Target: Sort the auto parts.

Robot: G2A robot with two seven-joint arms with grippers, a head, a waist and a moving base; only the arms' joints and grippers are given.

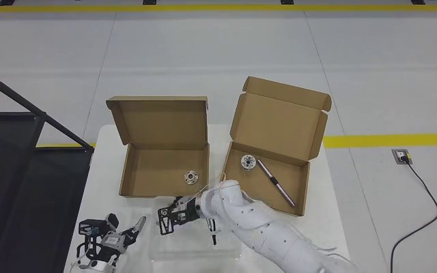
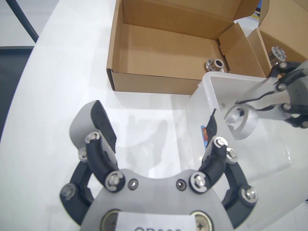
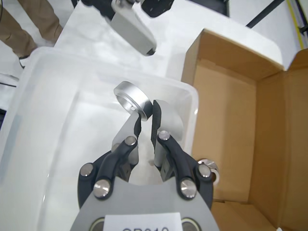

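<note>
Right tool (image 3: pixel 146 114) pinching metal ring (image 3: pixel 133 99) by its wall. Ring sits at the tool tips, above clear bin (image 3: pixel 168 84). Cardboard box (image 3: pixel 223 111) just beside the tool, silver hub (image 3: pixel 213 165) inside. Left tool (image 2: pixel 156 112) spread wide over table (image 2: pixel 60 97), bin corner beside one finger.

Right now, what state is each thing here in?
Left box, open, lid up, one metal hub inside.
Right box, open, lid up, holding a toothed metal part and a rod.
Metal ring, held over the clear tub.
Right gripper, jaws shut on the metal ring.
Left gripper, jaws open, empty.
</note>
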